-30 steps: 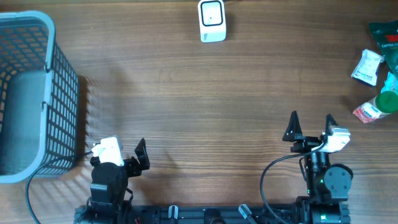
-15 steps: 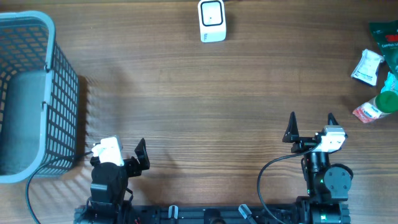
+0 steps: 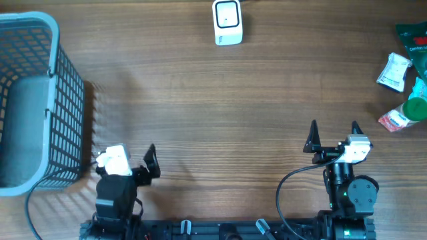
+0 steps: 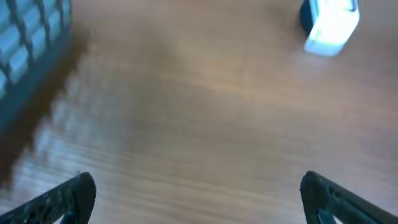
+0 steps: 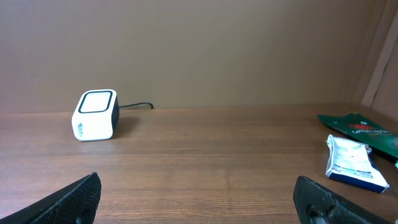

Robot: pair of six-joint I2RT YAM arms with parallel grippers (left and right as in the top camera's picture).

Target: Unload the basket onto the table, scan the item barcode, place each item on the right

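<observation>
The white barcode scanner (image 3: pixel 227 22) stands at the table's far edge, also in the right wrist view as the scanner (image 5: pixel 95 115) and blurred in the left wrist view as the scanner (image 4: pixel 329 25). Packaged items lie at the right edge: a white packet (image 3: pixel 393 71), a dark green pouch (image 3: pixel 413 39), a green-capped item (image 3: pixel 417 107) and a red-and-white packet (image 3: pixel 395 120). The white packet (image 5: pixel 351 163) and the pouch (image 5: pixel 360 127) show ahead of my right gripper (image 3: pixel 333 127), which is open and empty near the front edge. My left gripper (image 3: pixel 127 165) is open and empty beside the basket.
A grey wire basket (image 3: pixel 67 113) fills the left end of the table, its wall (image 4: pixel 25 50) close to my left fingers. Bare wood lies between both grippers and the scanner. The scanner's cable runs off the far edge.
The left gripper has shifted slightly and its view is blurred by motion. The right gripper turned a little one second ago and has since stayed still. Both remain open.
</observation>
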